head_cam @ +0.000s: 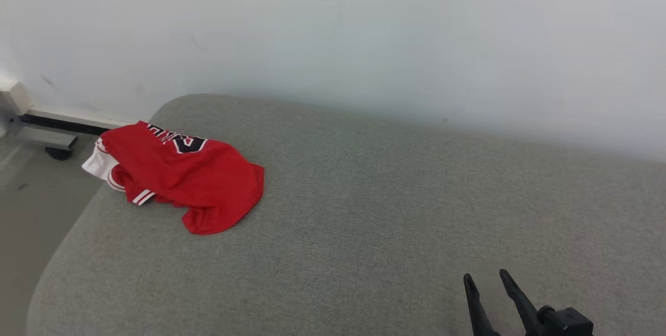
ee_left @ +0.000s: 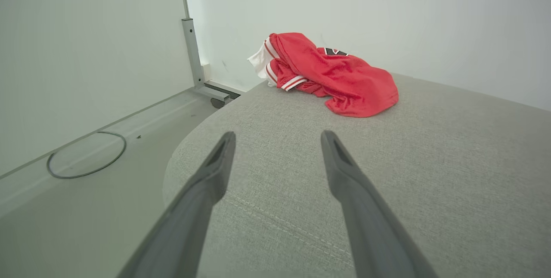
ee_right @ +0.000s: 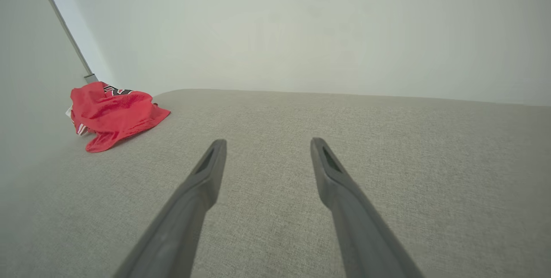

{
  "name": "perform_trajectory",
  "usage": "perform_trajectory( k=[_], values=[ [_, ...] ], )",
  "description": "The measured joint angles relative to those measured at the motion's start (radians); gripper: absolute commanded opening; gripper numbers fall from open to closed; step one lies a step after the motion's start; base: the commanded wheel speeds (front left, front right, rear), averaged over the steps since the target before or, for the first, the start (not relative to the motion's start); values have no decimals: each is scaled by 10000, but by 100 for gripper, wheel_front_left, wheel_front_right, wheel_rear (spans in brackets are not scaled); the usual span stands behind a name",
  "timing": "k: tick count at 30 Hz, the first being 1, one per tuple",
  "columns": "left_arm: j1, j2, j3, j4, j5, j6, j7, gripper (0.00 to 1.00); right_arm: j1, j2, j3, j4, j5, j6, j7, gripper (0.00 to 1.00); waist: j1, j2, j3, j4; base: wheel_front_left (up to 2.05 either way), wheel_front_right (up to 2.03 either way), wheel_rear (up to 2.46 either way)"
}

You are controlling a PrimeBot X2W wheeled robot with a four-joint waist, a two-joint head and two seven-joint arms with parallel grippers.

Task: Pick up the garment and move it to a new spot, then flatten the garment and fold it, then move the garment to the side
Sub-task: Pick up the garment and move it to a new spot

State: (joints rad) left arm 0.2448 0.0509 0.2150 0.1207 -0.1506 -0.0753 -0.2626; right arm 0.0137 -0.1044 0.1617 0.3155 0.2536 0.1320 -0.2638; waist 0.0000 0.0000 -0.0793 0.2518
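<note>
Crumpled red mesh jersey lay at far left corner of grey fabric cushion. Nearer was left gripper, jersey straight ahead; right gripper well apart. Both wide open, empty.

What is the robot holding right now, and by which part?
Nothing. The left gripper and the right gripper are both open and empty; the crumpled red mesh jersey lies untouched on the grey fabric cushion.
</note>
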Motion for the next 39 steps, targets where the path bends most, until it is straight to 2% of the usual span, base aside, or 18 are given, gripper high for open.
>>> perform_trajectory(
  k=[9, 15, 30, 39],
  values=[
    [78, 0, 242, 4, 17, -104, 0, 100, 3, 100, 121, 100, -33, 0, -2, 100, 0, 0, -128, 909, 0, 0, 0],
    [119, 2, 247, 17, -4, -113, 0, 100, -3, 119, 178, 119, -79, 0, -2, 100, 0, 0, -96, 1162, 0, 0, 0],
    [-359, 4, 188, -134, 157, -79, 0, 100, -113, 40, 424, 90, -77, 0, -2, 100, 1, 0, 147, 712, 0, 0, 0],
    [-2713, 332, -94, 1041, -42, -215, 468, 100, -701, -502, 642, -336, -138, 0, 2, 100, 2, 0, 1097, 276, 0, 0, 0]
  ],
)
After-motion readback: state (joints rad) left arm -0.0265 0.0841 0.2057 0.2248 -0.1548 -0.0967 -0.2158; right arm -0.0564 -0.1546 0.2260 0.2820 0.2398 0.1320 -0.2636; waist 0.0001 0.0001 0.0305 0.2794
